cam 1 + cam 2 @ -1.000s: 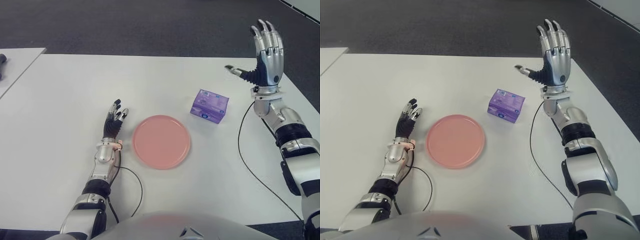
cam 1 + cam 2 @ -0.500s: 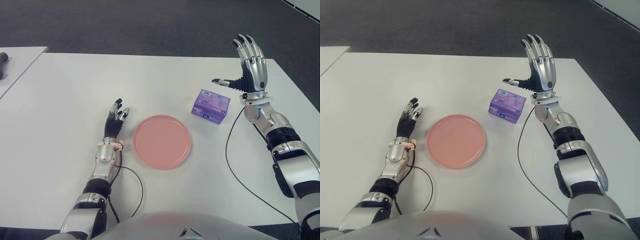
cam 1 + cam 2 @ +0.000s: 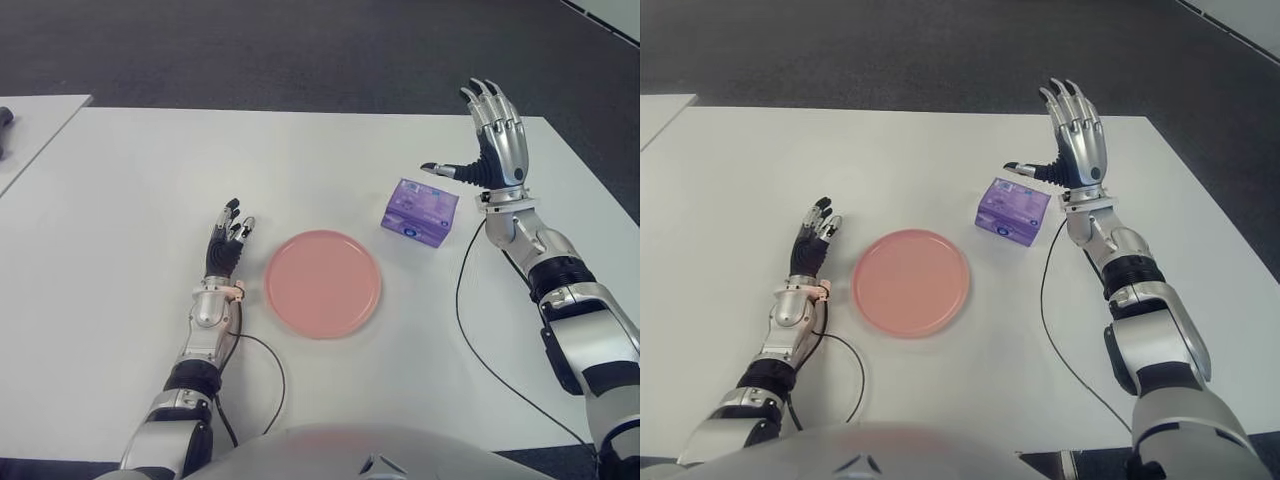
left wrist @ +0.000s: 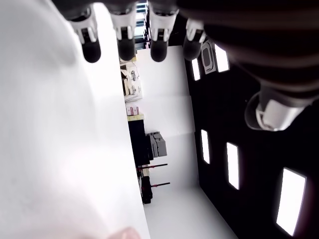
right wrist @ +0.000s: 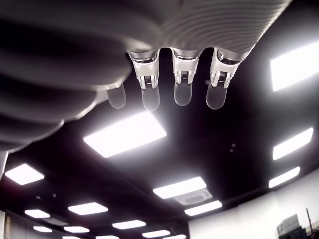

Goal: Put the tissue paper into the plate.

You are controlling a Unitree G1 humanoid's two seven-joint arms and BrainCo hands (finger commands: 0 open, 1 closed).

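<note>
the right hand (image 3: 490,140) is raised above the white table (image 3: 120,200) with fingers spread wide and the thumb stuck out to the side, holding nothing. it hangs just to the 2 o'clock side of the tissue pack (image 3: 419,211), which lies on the table and not in the plate. taking the pink plate (image 3: 323,283) as the clock's centre, the pack sits near it at about 2 o'clock, apart from the rim. the left hand (image 3: 228,240) shows just beside the plate at its 9 o'clock, fingers loosely straight and holding nothing.

what could go wrong, as i judge it: the palm faces forward and away from the pack, so the hand must tip down and drop before it can close; if it comes down off centre, the fingers may push the light, soft pack across the smooth table instead of pinching it. the pack lies at a slant, so a grip across a corner could let it twist out. the plate looks shallow, so a release from height could let the pack bounce or slide over the rim. the cable (image 3: 470,300) trailing from the right arm lies near the path to the plate and could drag.

count: one tissue pack, one plate, two hands, one table in use.
</note>
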